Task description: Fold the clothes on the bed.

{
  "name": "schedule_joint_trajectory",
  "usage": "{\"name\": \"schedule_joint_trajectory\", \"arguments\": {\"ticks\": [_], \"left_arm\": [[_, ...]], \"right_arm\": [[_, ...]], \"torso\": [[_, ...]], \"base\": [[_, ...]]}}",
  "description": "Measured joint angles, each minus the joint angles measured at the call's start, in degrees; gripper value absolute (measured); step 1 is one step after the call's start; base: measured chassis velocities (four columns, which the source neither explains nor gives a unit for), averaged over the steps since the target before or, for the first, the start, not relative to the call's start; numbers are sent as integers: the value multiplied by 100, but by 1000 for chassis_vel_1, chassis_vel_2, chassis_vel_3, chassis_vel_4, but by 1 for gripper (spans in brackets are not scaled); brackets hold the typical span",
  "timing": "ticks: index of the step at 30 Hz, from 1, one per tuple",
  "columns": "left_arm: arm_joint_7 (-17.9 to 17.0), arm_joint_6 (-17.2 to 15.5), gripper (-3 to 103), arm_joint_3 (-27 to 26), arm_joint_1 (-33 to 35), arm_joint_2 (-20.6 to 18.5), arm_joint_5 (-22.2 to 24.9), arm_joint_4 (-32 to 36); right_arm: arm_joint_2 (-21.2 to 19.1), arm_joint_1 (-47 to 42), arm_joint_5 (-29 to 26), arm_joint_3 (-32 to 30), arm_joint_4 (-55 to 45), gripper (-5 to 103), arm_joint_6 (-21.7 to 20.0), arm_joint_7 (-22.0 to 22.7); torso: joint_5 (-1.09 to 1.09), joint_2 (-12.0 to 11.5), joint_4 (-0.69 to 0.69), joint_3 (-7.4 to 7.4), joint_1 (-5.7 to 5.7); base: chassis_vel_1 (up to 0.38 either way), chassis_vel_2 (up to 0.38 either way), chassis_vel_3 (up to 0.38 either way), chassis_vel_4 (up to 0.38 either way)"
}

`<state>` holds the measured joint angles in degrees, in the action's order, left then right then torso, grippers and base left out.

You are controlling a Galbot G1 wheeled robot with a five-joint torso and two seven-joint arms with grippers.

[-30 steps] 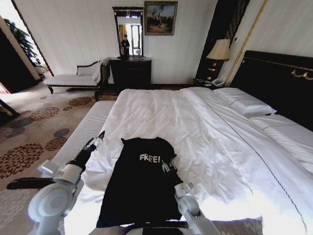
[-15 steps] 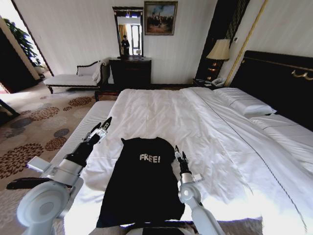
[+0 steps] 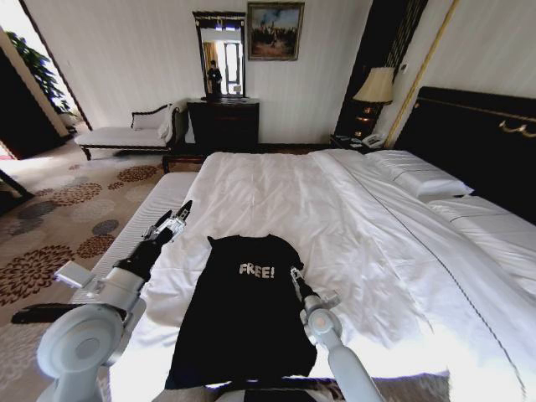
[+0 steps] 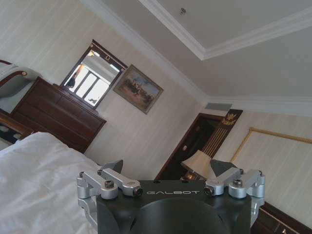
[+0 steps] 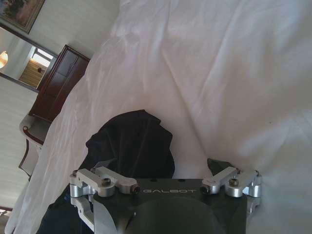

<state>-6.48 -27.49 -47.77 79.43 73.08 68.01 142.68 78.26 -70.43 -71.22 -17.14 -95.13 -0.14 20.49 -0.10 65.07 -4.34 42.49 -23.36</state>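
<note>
While the black T-shirt lies flat on the near end of the bed, its white "FREE!" lettering facing up and its collar end pointing toward the far edge, both arms reach forward on either side of it. The shirt rests on the white duvet, well apart from the pillows by the dark headboard.

Left gripper: raised above the bed's left edge, beside the shirt and apart from it, tilted upward. In the left wrist view its fingers stand spread wide with nothing between them; beyond them are the wall, a mirror and a framed painting.

Right gripper: low at the shirt's right edge, near the lettering. The right wrist view shows its jaws parted, one finger over the dark fabric, the other over white sheet. Whether a fingertip touches the cloth cannot be told.
</note>
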Motion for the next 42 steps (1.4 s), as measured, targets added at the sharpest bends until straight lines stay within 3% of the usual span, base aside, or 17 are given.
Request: {"name": "schedule_joint_trajectory", "arguments": {"ticks": [2,11,15,17,19,26,28,31,36,42], "left_arm": [[-1,0,100,-16,9,-8,-3,-7],[-5,11,100,63,72,34,-155,-26],[-27,13,100,66,87,27,-168,-3],[-44,13,100,57,94,15,-168,23],[-51,13,100,49,98,9,-166,41],[-94,9,100,31,147,28,-164,54],[-96,9,100,26,159,33,-167,54],[-99,9,100,6,190,52,-171,55],[-102,9,100,4,202,82,-190,58],[-102,9,100,8,233,102,-203,58]], "right_arm": [[-22,58,-30,-14,74,101,8,-126],[-151,225,-29,-110,170,63,81,-378],[-210,269,-41,-116,183,58,84,-459],[-241,285,-41,-115,182,41,85,-496],[-258,290,-39,-105,180,41,82,-508],[-320,339,16,-52,206,9,72,-545],[-337,361,67,-61,217,9,92,-561],[-456,478,454,-133,293,0,226,-724],[-727,651,1078,-157,524,0,341,-1046],[-934,712,1393,-109,794,0,352,-1146]], "torso": [[0,0,0,0,0],[0,0,0,0,0],[0,0,0,0,0],[0,0,0,0,0],[0,0,0,0,0],[0,0,0,0,0],[0,0,0,0,0],[0,0,0,0,0],[0,0,0,0,0],[0,0,0,0,0]], "base": [[0,0,0,0],[0,0,0,0],[0,0,0,0],[0,0,0,0],[0,0,0,0],[0,0,0,0],[0,0,0,0],[0,0,0,0],[0,0,0,0],[0,0,0,0]]}}
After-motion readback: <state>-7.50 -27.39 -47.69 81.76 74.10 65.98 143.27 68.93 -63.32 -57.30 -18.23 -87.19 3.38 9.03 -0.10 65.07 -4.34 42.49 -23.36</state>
